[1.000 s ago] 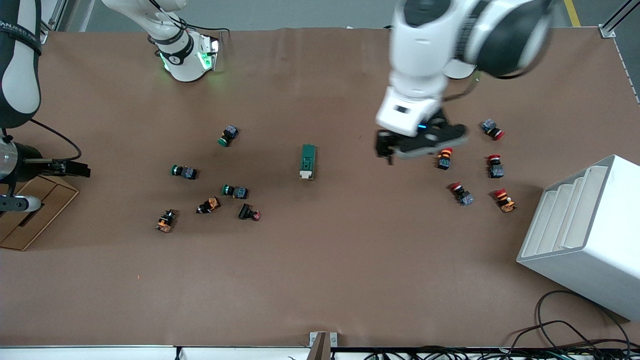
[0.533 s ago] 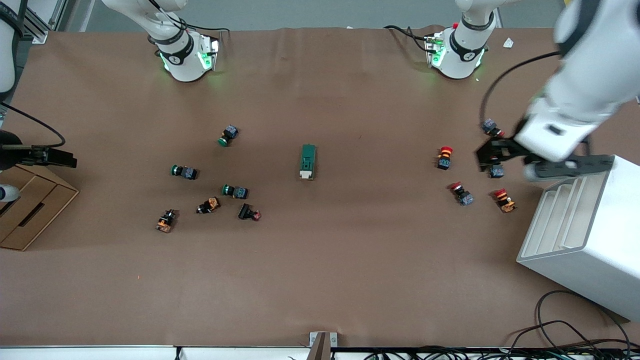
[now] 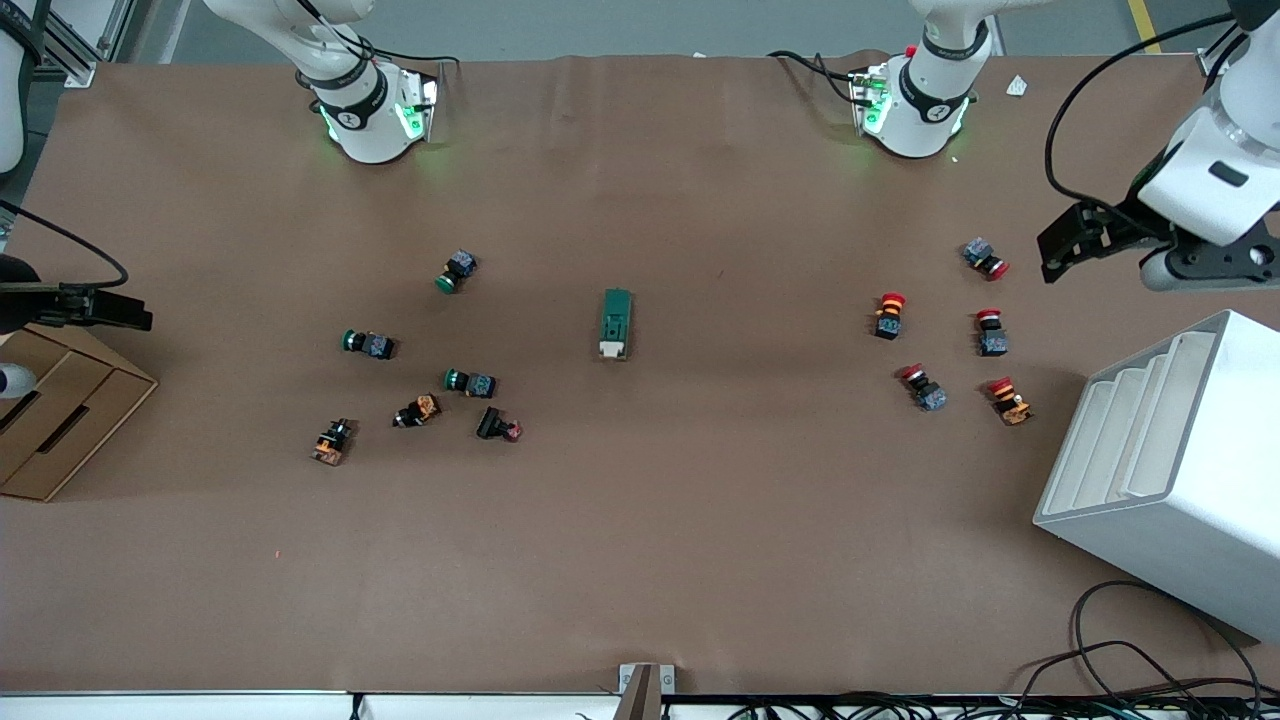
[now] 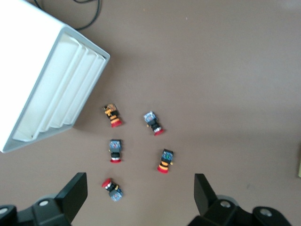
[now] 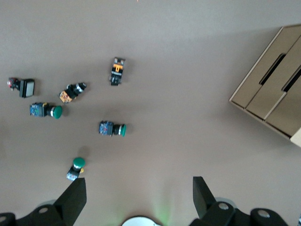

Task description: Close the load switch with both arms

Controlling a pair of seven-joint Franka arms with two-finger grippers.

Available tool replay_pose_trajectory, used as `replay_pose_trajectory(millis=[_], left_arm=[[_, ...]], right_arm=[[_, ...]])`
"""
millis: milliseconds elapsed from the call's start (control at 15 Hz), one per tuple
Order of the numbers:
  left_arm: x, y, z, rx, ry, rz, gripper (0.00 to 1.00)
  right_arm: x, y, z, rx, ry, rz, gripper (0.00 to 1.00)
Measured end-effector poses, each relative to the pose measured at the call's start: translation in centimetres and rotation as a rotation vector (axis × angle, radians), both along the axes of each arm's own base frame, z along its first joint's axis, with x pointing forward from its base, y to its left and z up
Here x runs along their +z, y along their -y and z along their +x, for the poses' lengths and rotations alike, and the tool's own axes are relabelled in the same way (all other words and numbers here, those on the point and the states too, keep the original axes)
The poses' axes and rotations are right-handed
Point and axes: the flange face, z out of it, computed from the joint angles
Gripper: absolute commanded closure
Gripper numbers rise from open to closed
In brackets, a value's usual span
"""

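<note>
The load switch (image 3: 617, 323), a dark green block with a white lever piece at its end nearer the front camera, lies alone at the table's middle. My left gripper (image 3: 1055, 250) is open and empty in the air at the left arm's end of the table, over the mat beside the white rack (image 3: 1180, 470). In the left wrist view its open gripper (image 4: 138, 197) is over several red push buttons (image 4: 113, 189). My right gripper (image 3: 130, 312) is open and empty over the cardboard box (image 3: 60, 420) at the right arm's end. It (image 5: 138, 195) is also open in the right wrist view.
Several red-capped buttons (image 3: 990, 332) lie toward the left arm's end. Green (image 3: 368, 343), orange (image 3: 332, 440) and one black button (image 3: 498, 425) lie toward the right arm's end. The rack (image 4: 47, 84) and the box (image 5: 277, 89) stand at the table's two ends.
My left arm has swung away from the table's middle, past the red buttons, to its end of the table beside the rack. My right gripper has drawn back slightly. The load switch has not moved.
</note>
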Motion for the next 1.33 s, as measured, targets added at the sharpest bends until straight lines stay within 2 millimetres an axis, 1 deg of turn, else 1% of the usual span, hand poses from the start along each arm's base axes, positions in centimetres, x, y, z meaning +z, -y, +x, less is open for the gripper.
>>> replay_pose_trajectory(millis=[133,267,400,533,667,800,1000,1333], left_arm=[[-0.4,-0.7,-1.2,-0.001,-0.018,-0.011,0.0],[-0.9,-0.5,-2.4,-0.004,-0.034,-0.01,0.0],[-1.2,-0.1,-3.7,-0.009,-0.045,-0.015,0.0],[-1.1,-0.3,-4.5,-0.004,-0.047,-0.016,0.0],[-0.9,-1.1,-4.8,0.011,-0.044,-0.019,0.0],[-0.7,-1.7,-4.9,0.021,-0.04,-0.02,0.0],[-0.4,-1.8,-5.1,0.024,-0.033,-0.021,0.0],[-0.1,-1.8,-5.1,0.012,-0.024,-0.022,0.0]], right_arm=[[1.1,-0.2,-0.6,0.002,0.006,0.011,0.0],[2.3,-0.3,-1.6,0.002,0.012,0.015,0.0],[3.2,-0.2,-2.8,0.0,0.034,0.015,0.0],[4.1,0.0,-4.4,-0.013,0.06,0.015,0.0],[5.1,-0.2,-6.0,-0.04,0.073,0.012,0.0],[5.9,-0.3,-7.1,-0.048,0.083,0.012,0.0],[6.6,-0.4,-8.2,-0.054,0.09,0.013,0.0],[8.4,-0.8,-10.5,-0.056,0.119,0.048,0.0]])
